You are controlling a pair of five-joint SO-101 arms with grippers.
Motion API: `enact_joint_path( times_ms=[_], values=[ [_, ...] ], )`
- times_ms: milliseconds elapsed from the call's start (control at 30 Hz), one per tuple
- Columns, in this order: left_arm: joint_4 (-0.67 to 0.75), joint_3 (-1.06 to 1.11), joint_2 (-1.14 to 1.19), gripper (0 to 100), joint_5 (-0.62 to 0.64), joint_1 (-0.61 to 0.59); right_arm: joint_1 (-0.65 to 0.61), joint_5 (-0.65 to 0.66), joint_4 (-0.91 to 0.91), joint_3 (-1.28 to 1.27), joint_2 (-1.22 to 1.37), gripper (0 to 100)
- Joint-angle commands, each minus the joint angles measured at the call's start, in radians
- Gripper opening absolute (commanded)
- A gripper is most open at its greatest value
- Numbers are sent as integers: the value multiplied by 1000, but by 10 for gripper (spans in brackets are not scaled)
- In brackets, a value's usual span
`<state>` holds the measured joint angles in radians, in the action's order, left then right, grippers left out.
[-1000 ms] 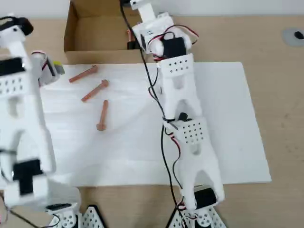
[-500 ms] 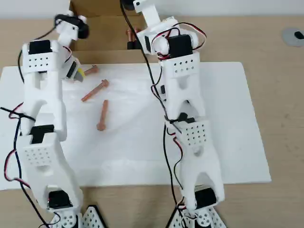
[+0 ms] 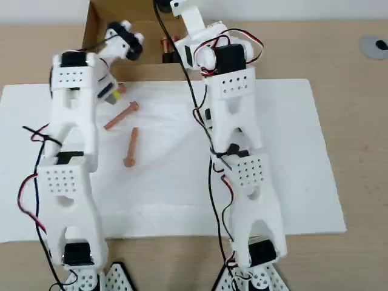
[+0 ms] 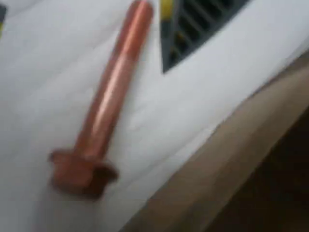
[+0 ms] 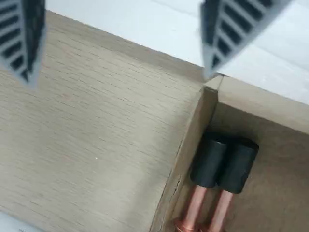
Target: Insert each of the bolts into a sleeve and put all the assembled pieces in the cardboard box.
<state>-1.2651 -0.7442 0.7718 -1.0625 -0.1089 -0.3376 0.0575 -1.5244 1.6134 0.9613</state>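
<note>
A copper bolt (image 4: pixel 107 108) lies on the white mat (image 3: pixel 285 182) just in front of the cardboard box (image 3: pixel 91 36). My left gripper (image 3: pixel 114 92) hangs over it, open, one ribbed finger (image 4: pixel 195 26) beside the bolt's tip. Two more bolts (image 3: pixel 121 115) (image 3: pixel 131 147) lie loose on the mat nearer the arms. My right gripper (image 5: pixel 125 34) is open and holds nothing, above the box's front right corner (image 5: pixel 190 145). Below it, inside the box, two bolts in black sleeves (image 5: pixel 223 162) lie side by side, also seen as a copper glint (image 3: pixel 163 43) from above.
The mat covers most of the wooden table (image 3: pixel 357 109). The box stands at the back, beyond the mat's far edge. A small dark object (image 3: pixel 377 45) sits at the far right. Both arms stretch from the near edge toward the box.
The left arm has swung in from the far left edge to the back bolt beside the box. The right arm has stayed over the box corner.
</note>
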Motion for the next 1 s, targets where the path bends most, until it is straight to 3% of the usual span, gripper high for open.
enact_joint_path(
  times_ms=[0, 300, 567, 967],
  values=[
    [28, -89, 31, 239, -18, 23, 25, 2, 5, 53, -97, 260],
    [86, -232, 223, 229, -18, 26, 44, 2, 2, 53, -97, 260],
    [75, -313, 302, 5, -2, 26, 42, 2, 2, 48, -96, 260],
    [-164, -594, 302, 9, 25, 18, 42, 2, -2, 48, -96, 260]
  ],
)
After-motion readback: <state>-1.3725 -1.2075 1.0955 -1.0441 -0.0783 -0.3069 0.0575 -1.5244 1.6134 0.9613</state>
